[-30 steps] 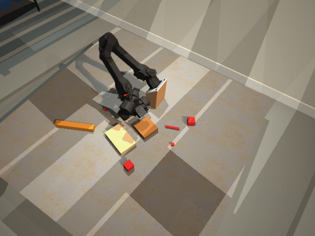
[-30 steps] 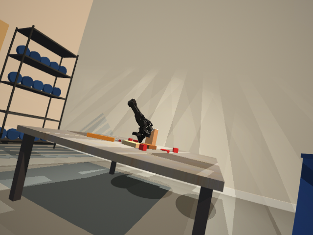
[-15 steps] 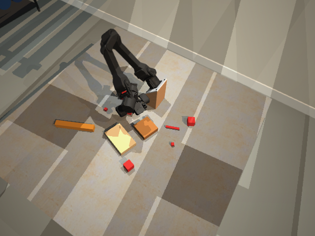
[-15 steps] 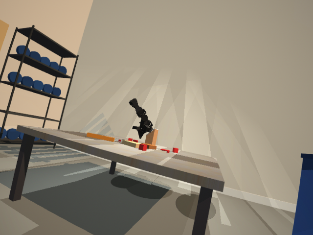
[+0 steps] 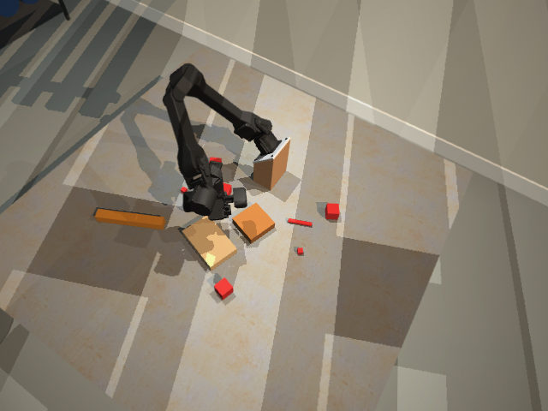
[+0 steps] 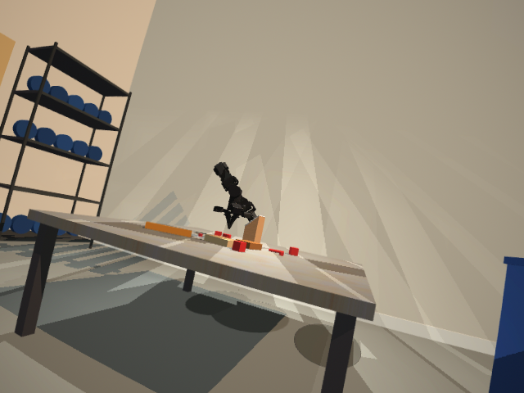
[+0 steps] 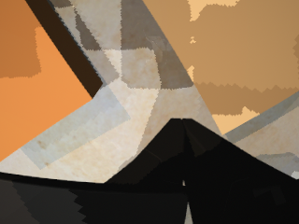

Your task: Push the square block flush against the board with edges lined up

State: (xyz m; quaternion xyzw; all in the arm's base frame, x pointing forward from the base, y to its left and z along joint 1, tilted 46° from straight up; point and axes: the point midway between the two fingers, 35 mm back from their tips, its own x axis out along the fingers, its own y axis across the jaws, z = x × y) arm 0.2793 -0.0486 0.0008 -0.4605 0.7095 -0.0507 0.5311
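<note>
The square block (image 5: 255,219) (image 6: 255,246) (image 7: 56,98) is orange and lies flat on the table. The tan rectangular board (image 5: 207,239) (image 6: 216,240) (image 7: 248,51) lies flat to its left in the top view. A narrow strip of table separates them, and their facing sides run roughly parallel. My gripper (image 5: 221,216) (image 6: 229,226) (image 7: 179,129) is shut and empty. It is above the table, near the board's upper end and the gap. The arm hides a little of the board's upper corner in the top view.
A long orange bar (image 5: 130,218) lies left of the board. Red cubes (image 5: 223,288) (image 5: 332,211), a small red cube (image 5: 300,251) and a red stick (image 5: 300,222) lie around. Other red pieces (image 5: 215,160) (image 5: 183,189) are near the arm. The arm's base stands on a brown box (image 5: 279,168).
</note>
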